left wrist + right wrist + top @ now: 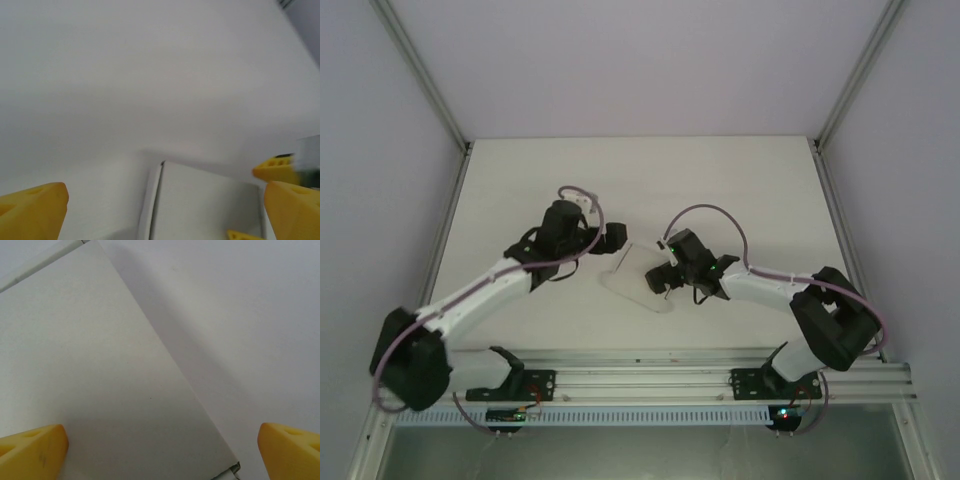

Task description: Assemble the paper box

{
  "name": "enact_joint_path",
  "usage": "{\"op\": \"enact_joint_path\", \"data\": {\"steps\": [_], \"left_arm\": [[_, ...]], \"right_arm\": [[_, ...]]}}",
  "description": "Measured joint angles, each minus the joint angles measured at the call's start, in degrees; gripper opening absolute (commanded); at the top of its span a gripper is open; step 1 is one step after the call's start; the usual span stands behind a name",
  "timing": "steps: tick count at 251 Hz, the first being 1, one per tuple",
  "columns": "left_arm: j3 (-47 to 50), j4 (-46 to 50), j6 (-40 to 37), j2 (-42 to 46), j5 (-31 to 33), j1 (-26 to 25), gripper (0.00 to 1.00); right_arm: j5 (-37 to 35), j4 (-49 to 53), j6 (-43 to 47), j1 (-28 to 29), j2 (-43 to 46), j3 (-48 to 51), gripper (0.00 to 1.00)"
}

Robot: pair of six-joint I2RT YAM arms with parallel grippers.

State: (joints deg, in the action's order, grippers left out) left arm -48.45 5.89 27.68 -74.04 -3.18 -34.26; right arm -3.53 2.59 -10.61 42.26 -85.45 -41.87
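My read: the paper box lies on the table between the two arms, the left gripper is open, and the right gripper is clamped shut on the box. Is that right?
Not quite. The right gripper is open, not clamped: the right wrist view shows its yellow fingers wide apart over the paper box. The rest holds: the box lies on the table between the arms, and the left gripper is open.

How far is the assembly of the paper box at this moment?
Done: nothing certain. The white thin card paper box lies low on the white table, with no raised walls visible.
In hand: nothing. The left end effector and the right end effector are both open beside it and grip nothing.
Left: probably the folding up and closing of the flaps.
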Motion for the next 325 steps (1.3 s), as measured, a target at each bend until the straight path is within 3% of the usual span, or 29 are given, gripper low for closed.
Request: {"op": "enact_joint_path", "data": {"steps": [28,53,85,104,145,165,201,248,285,325], "left_arm": [[-1.03,0.61,0.11,-9.86,-8.28,2.38,0.93],[-2.43,0.68,-0.46,-16.83,-15.5,4.02,0.82],[-4.55,-0.15,-1.84,-23.04,-22.53,5.81,0.69],[-5.16,-1.6,-2.51,-25.7,-26.27,6.69,0.66],[-5.27,-4.87,-2.86,-28.94,-33.14,7.67,0.35],[-5.38,-6.1,-3.21,-29.05,-34.42,7.78,0.26],[-2.8,-10.88,-0.7,-29.14,-37.03,9.44,0.2],[2.51,-20.92,5.75,-29.16,-41.22,12.85,0.15],[5.88,-28.81,10.93,-29.59,-43.17,14.36,0.13],[8.35,-37.07,16.76,-31.17,-44.92,15.74,0.13]], "right_arm": [[0.74,-0.52,0.66,-0.39,0.0,0.02,0.99],[1.99,-0.66,1.05,-1.16,0.0,0.04,0.99],[3.5,-1.18,1.09,-2.14,0.0,0.5,1.0],[4.24,-1.64,1.09,-2.6,0.04,0.81,0.99],[5.44,-1.81,1.25,-3.89,0.07,0.92,0.99],[5.46,-1.44,1.11,-4.57,0.26,0.92,1.0],[4.39,-0.22,-2.43,-5.75,4.33,0.92,0.99],[5.35,0.26,-14.23,-10.62,14.38,0.92,0.99],[9.88,0.22,-22.27,-14.64,17.59,2.01,1.0],[18.32,0.68,-29.73,-16.94,15.02,2.51,1.0]]}}
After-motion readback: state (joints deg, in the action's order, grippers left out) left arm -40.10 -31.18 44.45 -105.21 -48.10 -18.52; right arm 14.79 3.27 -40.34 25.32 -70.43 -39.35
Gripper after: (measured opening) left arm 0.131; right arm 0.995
